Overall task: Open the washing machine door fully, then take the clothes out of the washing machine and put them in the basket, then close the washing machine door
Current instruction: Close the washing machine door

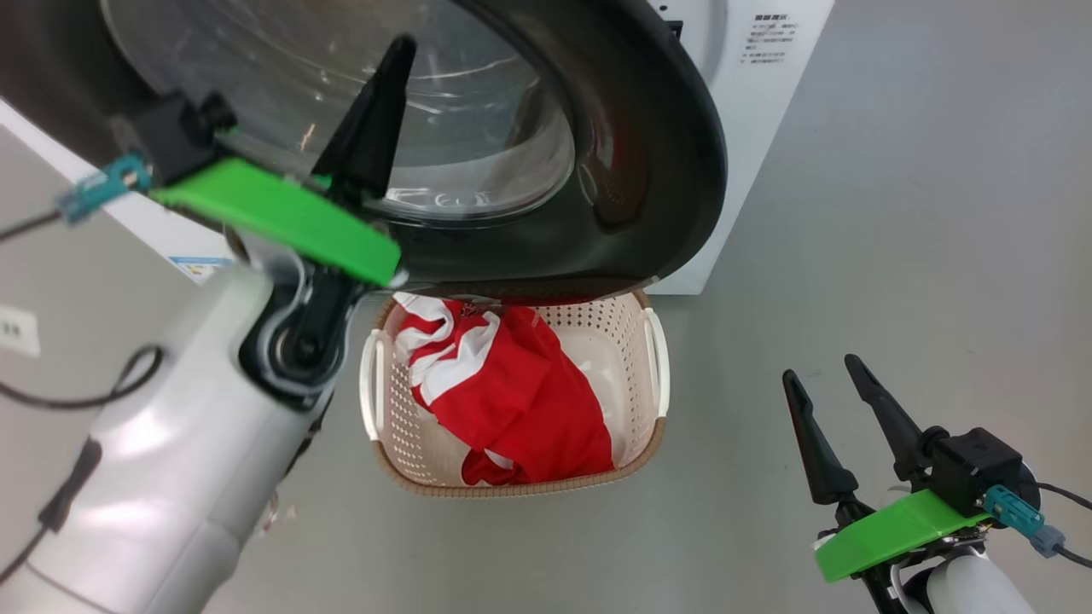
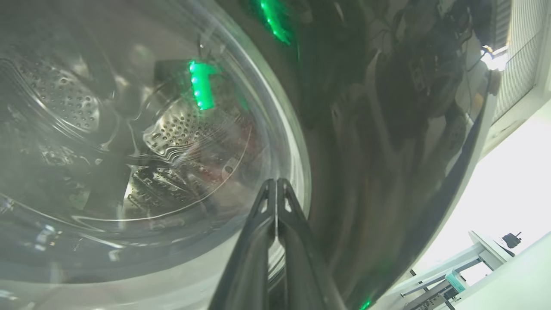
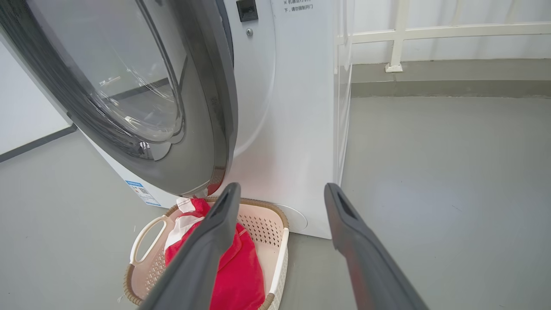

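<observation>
The washing machine door point(image 1: 648, 170), a glossy black ring around a bulging glass window, stands partly swung out from the white washing machine point(image 1: 751, 102), over the basket. My left gripper point(image 1: 399, 47) is shut with nothing in it, its tips close against the glass. In the left wrist view the gripper point(image 2: 275, 183) points at the window's rim, and the steel drum point(image 2: 64, 99) shows through the glass. The red and white clothes point(image 1: 512, 401) lie in the cream basket point(image 1: 614, 341) on the floor. My right gripper point(image 1: 821, 371) hangs open and unloaded, to the right of the basket.
The right wrist view has the door point(image 3: 202, 107), basket point(image 3: 258, 219), clothes point(image 3: 241, 271) and machine side point(image 3: 292, 129) ahead of the open right gripper point(image 3: 282, 189). A white railing point(image 3: 400, 34) stands behind. Grey floor point(image 1: 896, 256) stretches to the right. A blue label point(image 1: 200, 269) marks the machine's front.
</observation>
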